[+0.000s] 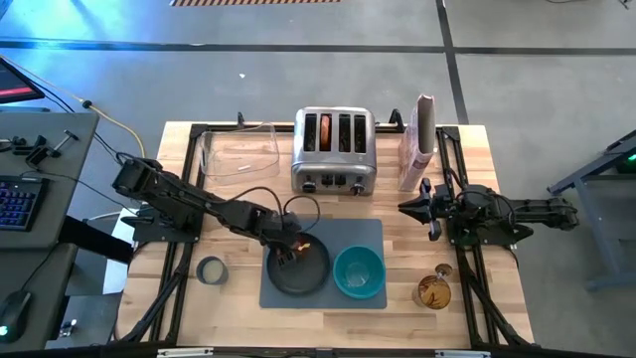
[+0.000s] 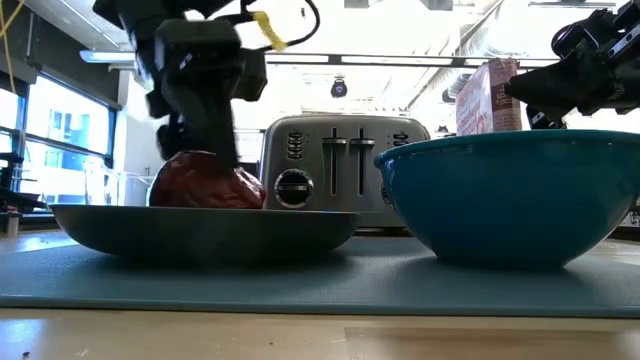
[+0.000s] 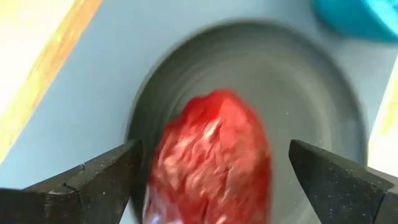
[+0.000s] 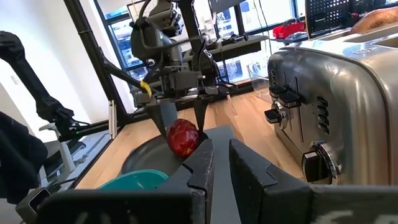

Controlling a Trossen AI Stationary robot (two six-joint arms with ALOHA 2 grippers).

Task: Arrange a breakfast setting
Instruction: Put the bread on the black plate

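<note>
On plate (image 3: 323,106), mat's 9 o'clock half: red lump (image 3: 211,158), soft-looking, glossy, likely slippery; take across its middle. Left tool (image 3: 211,171) wide open astride it, gripping nothing. Right tool (image 4: 221,158) nearly closed, empty.

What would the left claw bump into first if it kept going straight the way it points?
Most likely the dark-red food lump, sitting between the open left claw fingers on the dark plate; just beneath it lies the plate itself.

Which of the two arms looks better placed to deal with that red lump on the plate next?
The left. Its hand hangs open right over the red lump on the plate; the right hand waits by the toaster.
</note>
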